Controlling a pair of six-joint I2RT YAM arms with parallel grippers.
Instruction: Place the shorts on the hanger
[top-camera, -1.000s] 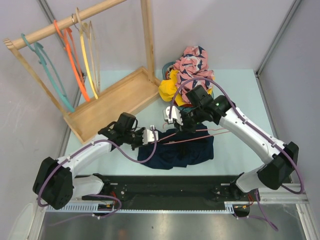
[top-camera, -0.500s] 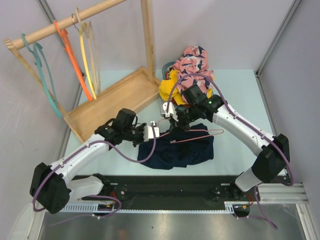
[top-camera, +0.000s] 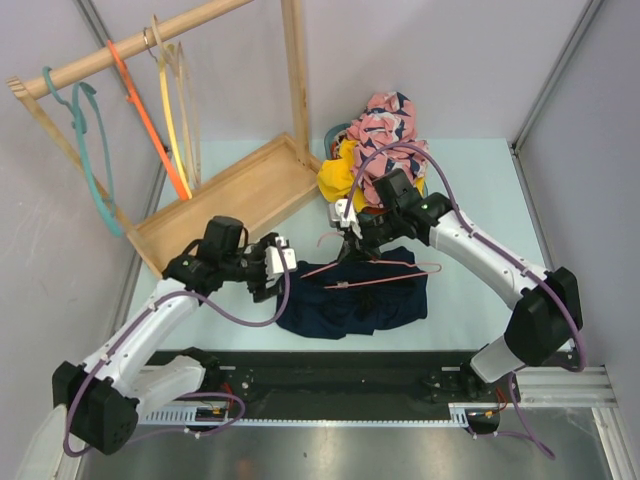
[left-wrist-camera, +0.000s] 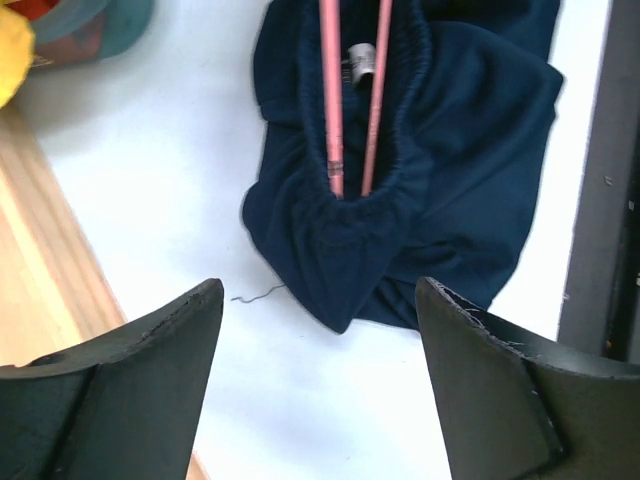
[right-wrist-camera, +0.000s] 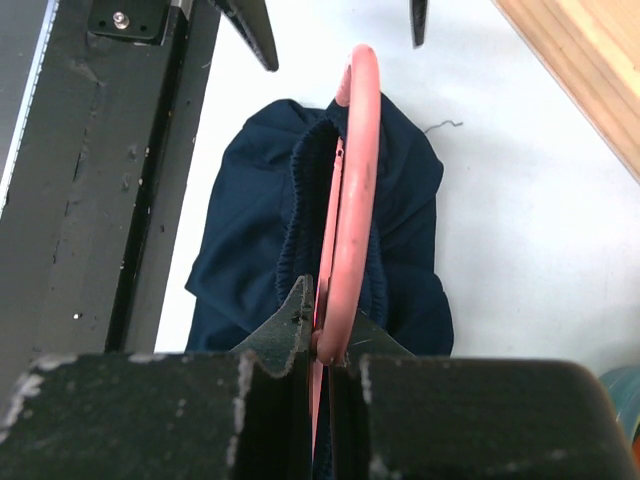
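Shorts (top-camera: 355, 303) lie crumpled on the table (top-camera: 470, 200), close to my arm bases. One end of the pink hanger (top-camera: 372, 272) sits inside their waistband. The rest slants up to my right gripper (top-camera: 350, 236), which is clamped on the wire. My left gripper (top-camera: 280, 258) hovers just left of the shorts, jaws wide apart, holding nothing. Farther back: pile of clothes (top-camera: 375, 140), wooden rack (top-camera: 240, 185).

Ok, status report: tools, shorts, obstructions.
Left tool open, hovering off the shorts. Right tool shut on hanger, one end inside the waistband. Nothing blocking.
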